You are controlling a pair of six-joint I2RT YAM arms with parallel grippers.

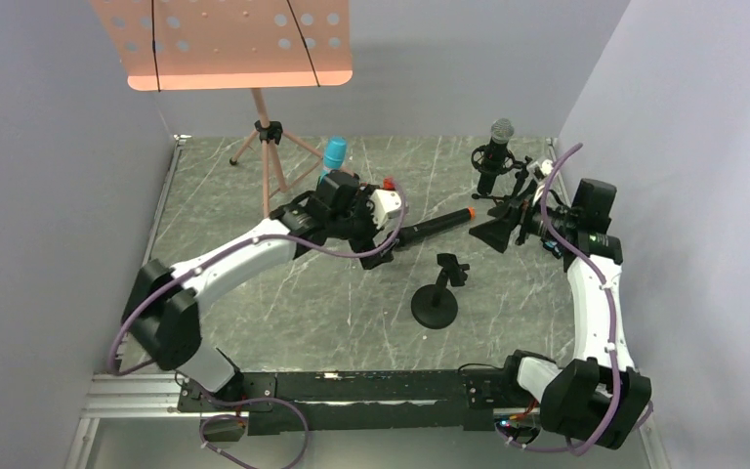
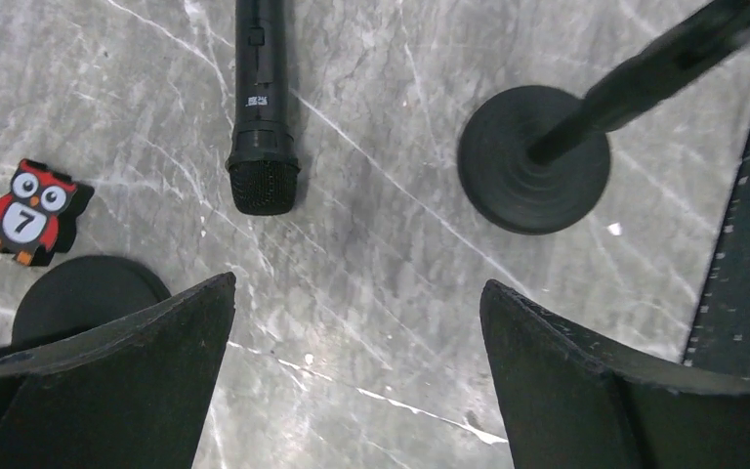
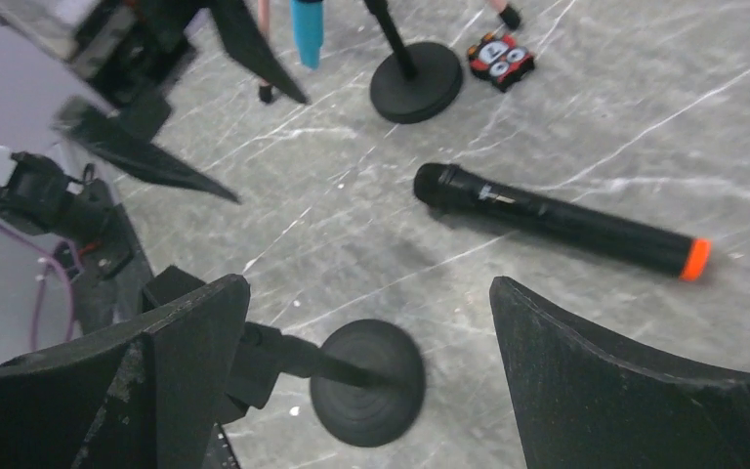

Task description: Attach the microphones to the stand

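Left gripper point(image 2: 356, 293): jaws spread wide
Right gripper point(image 3: 366, 288): jaws spread wide
Orange-ended mic point(image 3: 557, 220): lying flat on table point(image 3: 596, 98)

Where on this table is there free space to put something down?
Bare table lies between the left arm, the empty stand and the front rail, and at the rear between the blue microphone and the silver-headed microphone. It is crowded around the lying microphone, between the left gripper and the right gripper.

silver-mesh mic point(image 1: 496, 147): upright, rear right; blue mic point(image 1: 334, 154): upright, rear; orange-end mic point(image 1: 435, 227): lying flat, centre; stand point(image 1: 437, 293): upright, front
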